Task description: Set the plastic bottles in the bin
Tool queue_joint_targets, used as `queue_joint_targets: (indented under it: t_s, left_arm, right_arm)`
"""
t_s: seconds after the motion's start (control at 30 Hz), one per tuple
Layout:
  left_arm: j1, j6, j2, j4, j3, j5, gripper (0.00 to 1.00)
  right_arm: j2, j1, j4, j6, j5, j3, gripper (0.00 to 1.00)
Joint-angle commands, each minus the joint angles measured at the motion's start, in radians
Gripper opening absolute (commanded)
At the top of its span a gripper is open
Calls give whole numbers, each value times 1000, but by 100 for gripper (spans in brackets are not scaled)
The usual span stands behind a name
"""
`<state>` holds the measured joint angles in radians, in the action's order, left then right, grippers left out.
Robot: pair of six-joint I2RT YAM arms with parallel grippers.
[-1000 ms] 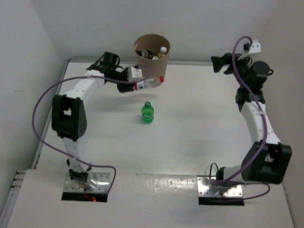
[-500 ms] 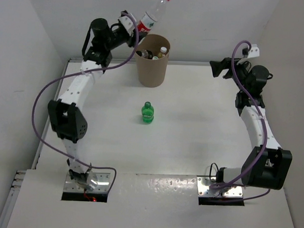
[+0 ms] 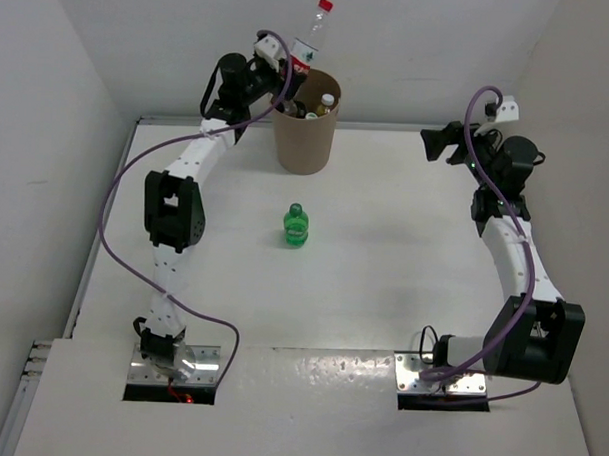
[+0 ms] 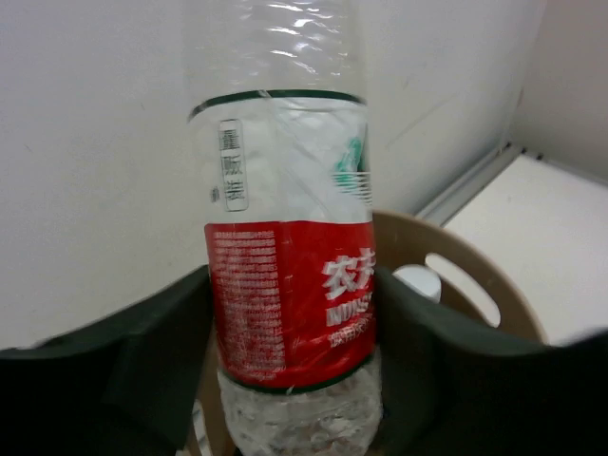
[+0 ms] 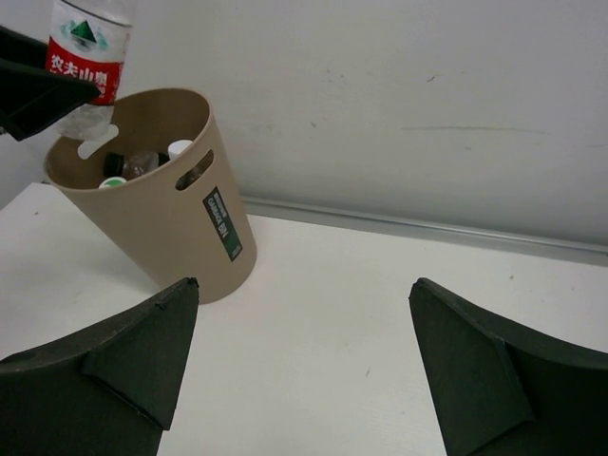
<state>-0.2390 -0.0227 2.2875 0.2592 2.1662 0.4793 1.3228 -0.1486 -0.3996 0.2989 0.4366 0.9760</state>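
A clear bottle with a red label and cap (image 3: 309, 38) stands upright over the tan bin (image 3: 306, 138), its base at the bin's mouth. My left gripper (image 3: 288, 65) is open, one jaw close on each side of that bottle's label (image 4: 290, 294). Several bottles (image 3: 314, 106) lie inside the bin. A green bottle (image 3: 296, 226) stands alone mid-table. My right gripper (image 3: 443, 143) hangs open and empty at the back right, facing the bin (image 5: 180, 228) and the red-labelled bottle (image 5: 87, 52).
The white back wall runs just behind the bin. Side walls close in the table on the left and right. Both arm bases sit at the near edge.
My left arm raised the red-labelled bottle from beside the bin, tipped it upright and brought it over the bin's mouth. Its jaws have spread. The right arm barely moved.
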Motion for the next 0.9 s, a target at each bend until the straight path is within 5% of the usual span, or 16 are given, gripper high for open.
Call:
queue_joint_targets:
  t_s: [0.0, 0.03, 0.3, 0.5, 0.6, 0.63, 0.77, 0.87]
  left_arm:
    - [-8, -37, -29, 103, 64, -34, 75]
    - [-8, -37, -29, 86, 54, -34, 100]
    - [12, -59, -221, 54, -26, 22, 100]
    - [105, -2, -576, -28, -400, 329, 100]
    - [144, 169, -751, -266, -653, 543, 100]
    - [135, 342, -790, -364, -689, 571, 100]
    - [66, 607, -959, -654, -908, 540, 100]
    - [-17, 661, -990, -666, -1025, 486, 100]
  right_arm:
    - [-5, 4, -13, 16, -6, 18, 90]
    - [3, 7, -13, 16, -7, 20, 90]
    - [-5, 21, 13, 6, -2, 41, 90]
    - [-57, 24, 37, -12, 17, 0, 90]
    - [-83, 20, 87, -29, 89, -31, 90]
    - [-95, 20, 94, -35, 102, -42, 90]
    - [-106, 20, 146, -40, 140, -74, 90]
    - [-106, 23, 179, -43, 166, -85, 90]
